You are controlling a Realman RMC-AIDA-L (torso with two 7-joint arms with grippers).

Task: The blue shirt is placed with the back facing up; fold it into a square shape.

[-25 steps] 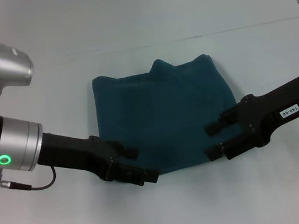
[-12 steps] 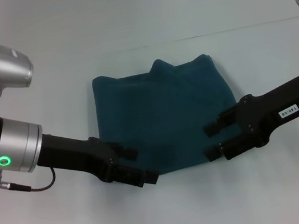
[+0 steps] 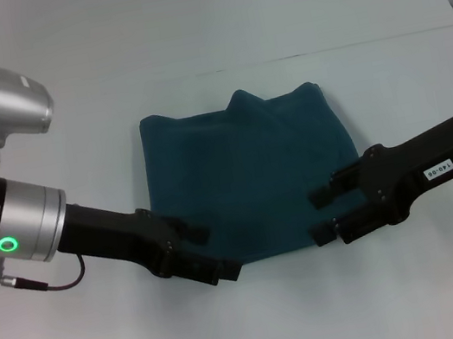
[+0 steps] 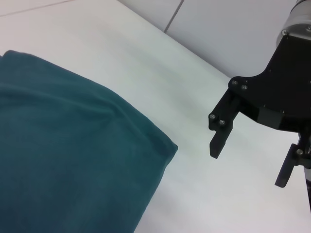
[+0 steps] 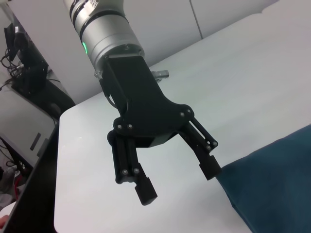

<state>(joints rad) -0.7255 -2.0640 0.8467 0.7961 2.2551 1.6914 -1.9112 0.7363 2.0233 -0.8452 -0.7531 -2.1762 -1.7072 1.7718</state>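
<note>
The blue shirt (image 3: 250, 178) lies flat in the middle of the white table as a folded, roughly square teal block, with a small peak on its far edge. My left gripper (image 3: 212, 251) sits at the shirt's near left corner, open, one finger over the cloth edge and nothing between the fingers. My right gripper (image 3: 322, 214) is at the near right corner, open and empty too. The left wrist view shows the shirt's corner (image 4: 73, 160) with the right gripper (image 4: 250, 158) beyond it. In the right wrist view, the left gripper (image 5: 177, 182) hangs beside the shirt's corner (image 5: 277, 189).
The white table (image 3: 255, 331) runs around the shirt on all sides, with its far edge against a pale wall (image 3: 199, 16). In the right wrist view, dark equipment (image 5: 24, 63) stands past the table's side edge.
The left arm has not moved. The shirt and the right arm have stayed as they were.
</note>
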